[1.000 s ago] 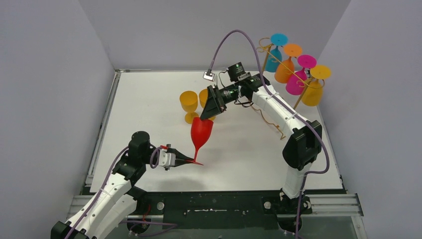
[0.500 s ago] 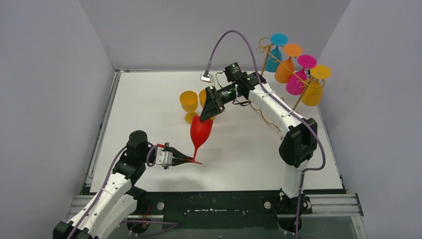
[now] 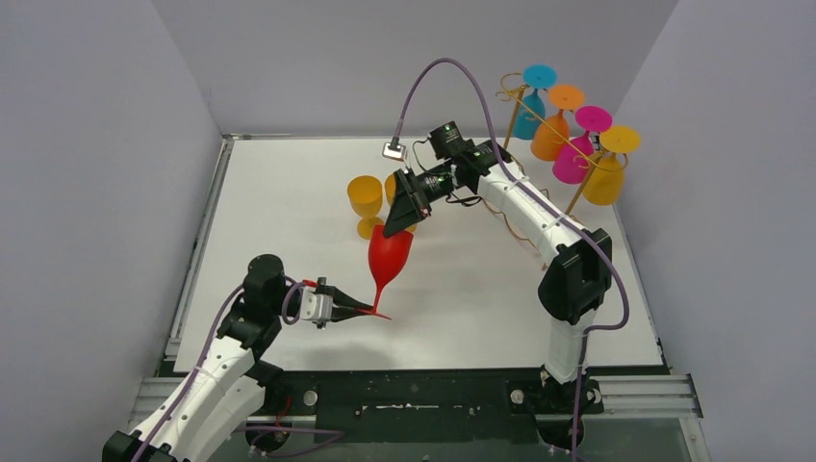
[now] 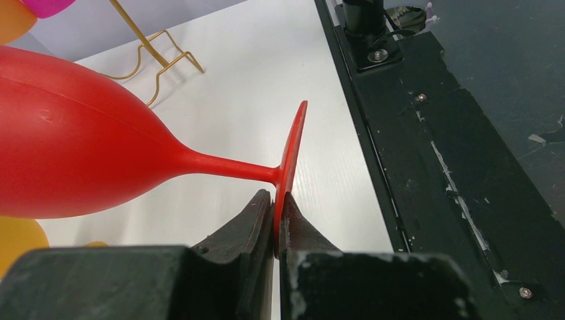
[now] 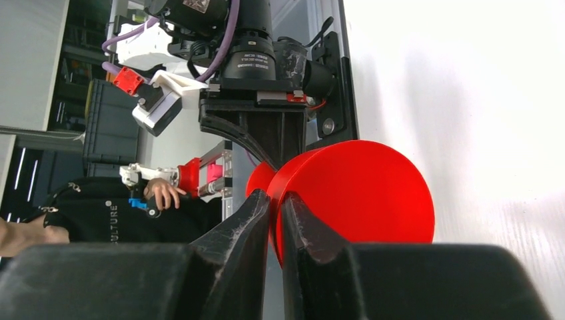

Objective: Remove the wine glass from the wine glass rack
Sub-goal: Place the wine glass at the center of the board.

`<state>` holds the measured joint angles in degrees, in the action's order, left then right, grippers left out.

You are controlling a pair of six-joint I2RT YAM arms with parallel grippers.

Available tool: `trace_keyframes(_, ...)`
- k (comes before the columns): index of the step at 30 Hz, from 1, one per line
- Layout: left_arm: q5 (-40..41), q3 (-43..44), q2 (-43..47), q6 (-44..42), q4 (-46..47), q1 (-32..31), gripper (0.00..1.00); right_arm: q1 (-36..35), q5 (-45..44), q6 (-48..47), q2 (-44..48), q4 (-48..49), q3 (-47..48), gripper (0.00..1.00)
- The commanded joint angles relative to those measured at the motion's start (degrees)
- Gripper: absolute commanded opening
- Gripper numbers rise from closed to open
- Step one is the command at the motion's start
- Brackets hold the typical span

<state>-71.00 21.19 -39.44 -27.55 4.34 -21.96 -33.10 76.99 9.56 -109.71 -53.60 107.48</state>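
A red wine glass [image 3: 388, 258] is off the rack and tilted over the table, held at both ends. My left gripper [image 3: 370, 311] is shut on the edge of its flat foot [image 4: 292, 150]; the fingers [image 4: 256, 220] pinch the disc from both sides. My right gripper [image 3: 391, 229] reaches in nearly level from the back right and is shut on the bowl's rim [image 5: 360, 193]. The gold wire wine glass rack [image 3: 539, 120] stands at the back right. Teal, orange, magenta and yellow glasses hang on it upside down.
Two yellow glasses [image 3: 366, 199] stand upright on the white table just behind the red glass, one partly hidden by my right wrist. The rack's wire base [image 4: 160, 63] lies on the table to the right. Grey walls close in on three sides.
My right arm has shifted a little to the left and back, its gripper still on the rim. The red glass and my left gripper have barely moved.
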Motion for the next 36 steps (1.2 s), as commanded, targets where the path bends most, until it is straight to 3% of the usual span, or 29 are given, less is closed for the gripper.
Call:
trace_keyframes(1,2.8,0.0,0.7,1.0,1.8,0.5,0.00,-1.6,3.4,-0.5,1.8,0.8,1.1,0.08)
trace_keyframes(4,5.7,-0.5,1.3,1.7,1.8,0.6,0.00,-1.6,3.2,-0.4,2.5,1.4,0.9,0.00)
trace_keyframes(7,7.5,-0.8,2.0,2.1,1.9,0.6,0.07,-1.6,1.7,0.7,3.9,3.6,0.0,0.00)
trace_keyframes(10,8.3,-1.0,2.7,2.8,2.0,0.6,0.08,-1.6,0.2,2.7,5.9,7.2,-2.3,0.00)
trace_keyframes(16,11.8,-0.7,3.3,6.1,2.5,0.6,0.40,-1.6,-4.5,7.7,10.3,16.0,-7.7,0.00)
trace_keyframes(23,13.8,0.3,3.7,6.8,1.5,0.7,0.50,-1.6,-11.6,7.4,12.8,16.6,-8.9,0.00)
trace_keyframes(26,15.7,0.5,4.2,7.6,1.5,0.7,0.69,-1.6,-15.2,7.5,14.2,18.5,-10.2,0.00)
trace_keyframes(34,21.3,0.5,6.6,8.7,1.9,0.8,0.71,-2.7,-30.6,9.5,17.4,24.1,-14.2,0.00)
trace_keyframes(36,23.2,0.4,7.2,9.2,2.1,0.8,0.85,-3.5,-35.3,8.9,18.4,25.1,-15.5,0.00)
